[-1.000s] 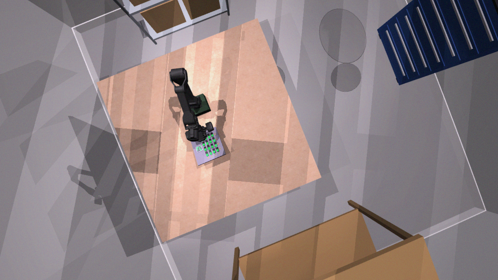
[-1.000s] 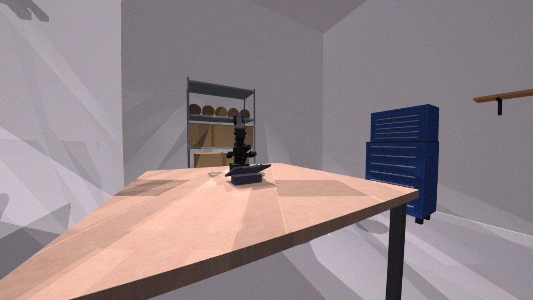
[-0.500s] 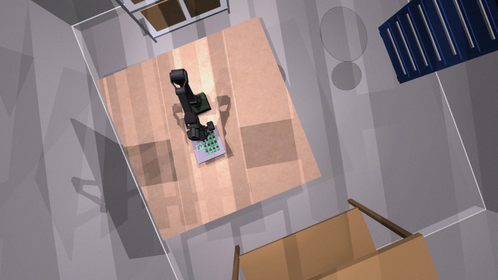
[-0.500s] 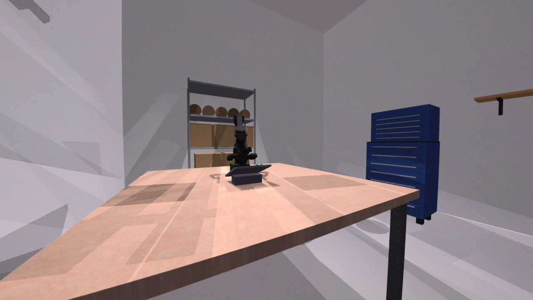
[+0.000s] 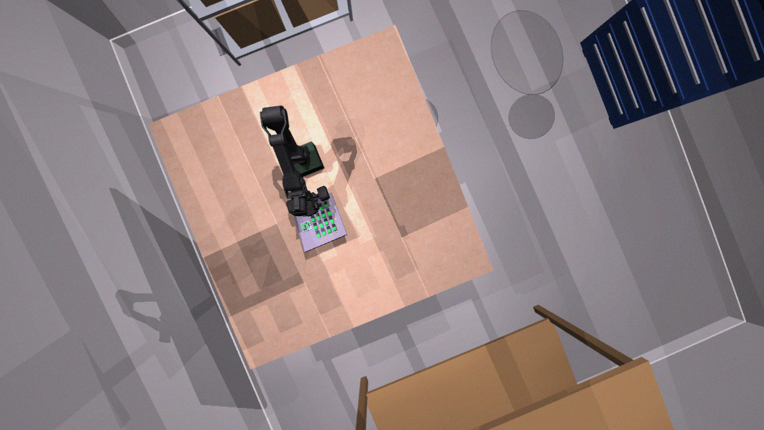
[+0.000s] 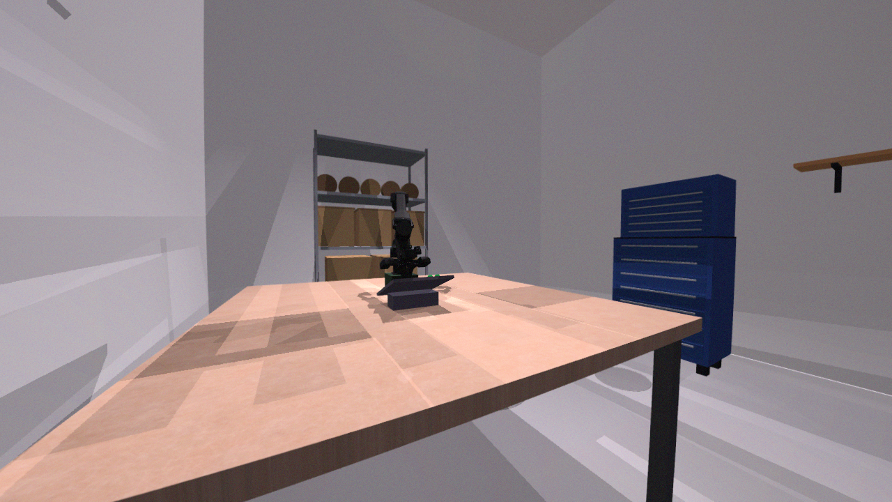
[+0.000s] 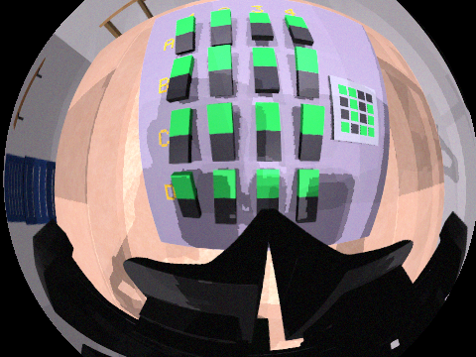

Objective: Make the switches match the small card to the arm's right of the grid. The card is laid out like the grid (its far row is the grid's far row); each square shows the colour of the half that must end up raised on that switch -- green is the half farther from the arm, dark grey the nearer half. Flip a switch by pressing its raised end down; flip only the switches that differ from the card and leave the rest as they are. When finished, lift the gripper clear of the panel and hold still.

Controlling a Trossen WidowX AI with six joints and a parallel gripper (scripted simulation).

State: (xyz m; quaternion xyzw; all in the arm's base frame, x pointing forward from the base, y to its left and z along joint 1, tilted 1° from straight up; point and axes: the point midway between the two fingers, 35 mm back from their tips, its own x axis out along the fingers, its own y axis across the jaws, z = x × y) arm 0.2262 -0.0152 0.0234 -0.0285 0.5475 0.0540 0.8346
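Nearby, shelf rack (image 6: 315, 206), blue cabinet (image 6: 677, 262).

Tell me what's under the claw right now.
The shut claw hangs over the panel's near edge, its tip at the dark half of row D's third switch. Whether it touches is hidden. Behind its fingers, only bare table shows.

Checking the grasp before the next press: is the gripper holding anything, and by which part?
Nothing is held. The gripper is shut with nothing between its fingers, poised at the near edge of the switch panel, by row D.
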